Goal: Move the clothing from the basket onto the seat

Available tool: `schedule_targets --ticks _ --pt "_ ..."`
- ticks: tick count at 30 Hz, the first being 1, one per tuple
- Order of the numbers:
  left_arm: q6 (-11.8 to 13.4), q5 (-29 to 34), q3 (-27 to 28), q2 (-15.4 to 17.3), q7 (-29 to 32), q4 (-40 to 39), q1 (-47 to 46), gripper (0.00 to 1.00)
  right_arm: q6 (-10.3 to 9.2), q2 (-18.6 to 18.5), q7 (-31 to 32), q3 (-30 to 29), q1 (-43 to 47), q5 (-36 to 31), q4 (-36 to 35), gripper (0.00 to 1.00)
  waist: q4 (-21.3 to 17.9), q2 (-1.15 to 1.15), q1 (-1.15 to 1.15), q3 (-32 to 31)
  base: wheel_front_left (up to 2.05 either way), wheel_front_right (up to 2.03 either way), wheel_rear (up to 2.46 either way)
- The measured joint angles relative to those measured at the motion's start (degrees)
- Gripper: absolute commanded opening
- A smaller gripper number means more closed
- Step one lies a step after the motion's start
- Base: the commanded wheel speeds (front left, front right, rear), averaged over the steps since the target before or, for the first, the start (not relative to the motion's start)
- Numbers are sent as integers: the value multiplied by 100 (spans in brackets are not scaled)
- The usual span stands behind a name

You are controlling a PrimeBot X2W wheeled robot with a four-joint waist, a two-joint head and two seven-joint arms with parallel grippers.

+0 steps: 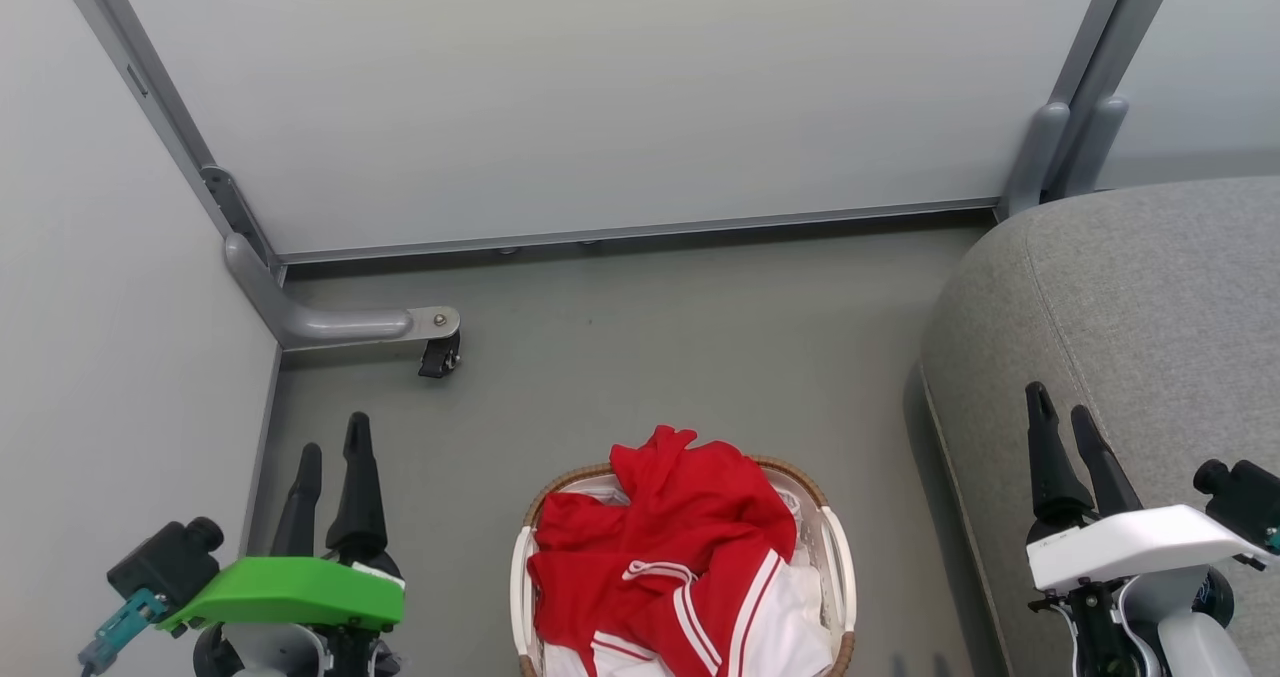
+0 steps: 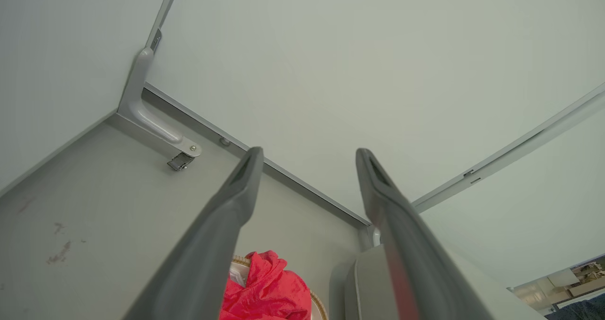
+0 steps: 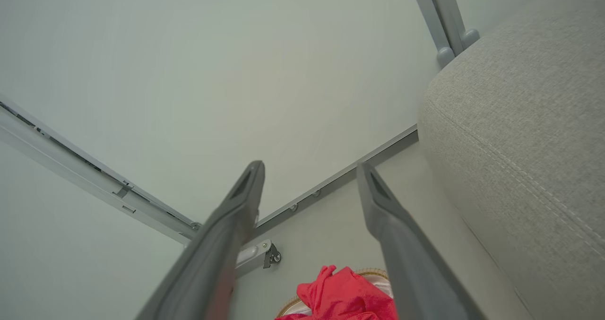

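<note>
Red clothing (image 1: 665, 547): heaped in the basket, with its top fold standing above the rim. None lay on the seat, so the task looked not yet begun.
Basket (image 1: 521, 572): white perforated plastic with a brown woven rim. It stood on the grey floor (image 1: 650, 327), well clear of the floor's far edge at the wall and near the edge where the seat stood, probably so the carry would be short.
Seat (image 1: 1130, 297): a large grey fabric cushion on the robot's right of the basket, its top bare where it showed, ready to receive the garments.
Left gripper (image 1: 334, 435): fingers spread wide and holding nothing, raised above the floor to the left of the basket, apparently poised to reach in.
Right gripper (image 1: 1058, 401): fingers also spread wide and empty, seen against the seat's fabric.
Hidden: the basket's near end was cut off at the bottom of the head view. What lay under the top garment could not be fully seen, nor could the number of garments be counted. No lettering was readable. The seat ran out of view on the right.
</note>
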Motion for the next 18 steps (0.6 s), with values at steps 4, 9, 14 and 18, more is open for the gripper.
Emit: schedule_targets --ticks 4,9,14,18 --pt "48 377 -93 2 -55 58 1 100 0 -4 -69 30 -4 -332 27 100 3 0 0 3 0 0 0" --pt "57 744 -165 3 -127 144 1 100 0 -8 -147 68 -18 -697 49 100 7 0 0 8 0 0 0" --pt "58 1121 -237 5 -223 261 14 100 0 -13 -232 114 -20 -1105 68 100 16 0 0 12 0 0 0" --pt "58 1288 -254 8 -282 366 20 100 0 -15 -279 149 -21 -1378 93 100 22 0 0 9 0 0 0"
